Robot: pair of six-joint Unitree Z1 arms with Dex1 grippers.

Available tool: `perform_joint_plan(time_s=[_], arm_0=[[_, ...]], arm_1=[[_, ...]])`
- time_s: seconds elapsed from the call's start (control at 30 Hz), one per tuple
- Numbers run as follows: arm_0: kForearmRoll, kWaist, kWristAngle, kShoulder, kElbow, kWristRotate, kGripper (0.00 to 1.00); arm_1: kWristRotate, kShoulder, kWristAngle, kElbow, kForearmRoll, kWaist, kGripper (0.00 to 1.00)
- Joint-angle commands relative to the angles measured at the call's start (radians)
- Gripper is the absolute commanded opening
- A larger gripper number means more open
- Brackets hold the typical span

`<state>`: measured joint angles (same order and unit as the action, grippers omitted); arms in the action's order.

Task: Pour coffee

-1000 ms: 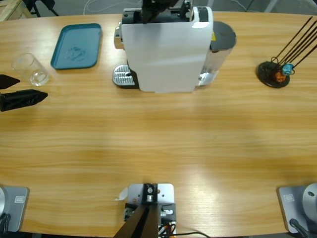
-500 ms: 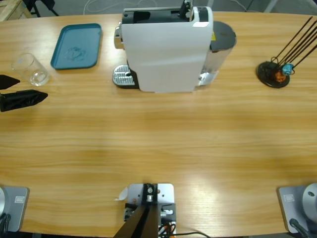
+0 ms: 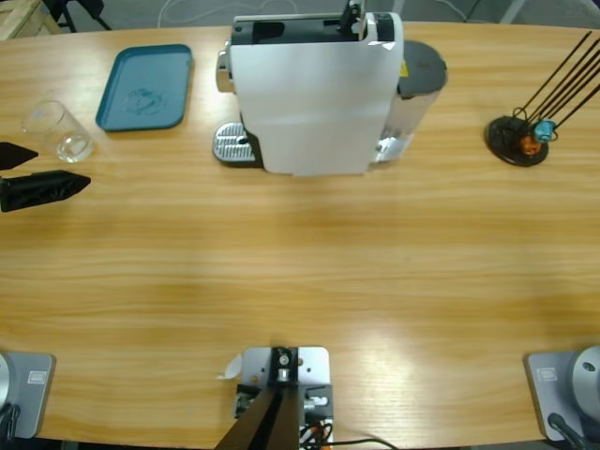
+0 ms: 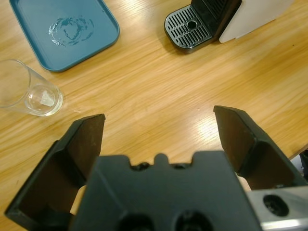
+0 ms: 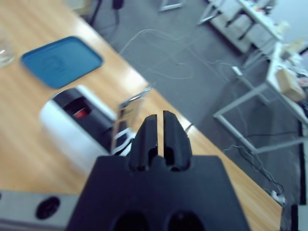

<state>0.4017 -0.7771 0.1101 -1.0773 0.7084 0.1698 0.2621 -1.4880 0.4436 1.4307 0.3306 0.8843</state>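
A clear glass [image 3: 58,131] stands upright near the table's left end, also seen in the left wrist view [image 4: 29,89]; it looks empty. No coffee shows in any view. The white coffee machine [image 3: 314,89] stands at the back middle, its drip tray [image 3: 232,143] [image 4: 190,29] bare. My left gripper [image 3: 61,166] [image 4: 159,120] hangs open just beside the glass, holding nothing. High above the machine [image 5: 72,120], my right gripper [image 5: 160,118] is shut on nothing; it is outside the high view.
A teal tray [image 3: 145,86] [image 4: 65,31] lies between the glass and the machine. A black stand with thin rods [image 3: 517,139] sits at the far right. Bare wooden table [image 3: 309,272] stretches in front of the machine.
A black gripper that was over the machine's top one second ago has gone from the high view. The left gripper and the glass have not moved.
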Motion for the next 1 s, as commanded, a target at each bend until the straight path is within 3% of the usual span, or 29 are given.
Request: perform_joint_plan(time_s=[0.03,0.3,0.73,1.0], arm_0=[[-0.011,-0.01,0.016,-0.01,-0.036,-0.005,0.973],[-0.012,-0.01,0.016,-0.01,-0.036,-0.004,0.973],[-0.012,-0.01,0.017,-0.018,-0.035,-0.004,0.973],[-0.012,-0.01,0.017,-0.022,-0.035,-0.004,0.973]], arm_1=[[-0.017,-0.124,0.092,-0.048,-0.073,-0.011,0.0],[-0.017,-0.16,0.111,-0.084,-0.095,0.002,0.0],[0.017,-0.269,0.203,0.056,-0.083,0.171,0.0],[0.009,-0.346,0.202,0.09,-0.087,0.205,0.0]])
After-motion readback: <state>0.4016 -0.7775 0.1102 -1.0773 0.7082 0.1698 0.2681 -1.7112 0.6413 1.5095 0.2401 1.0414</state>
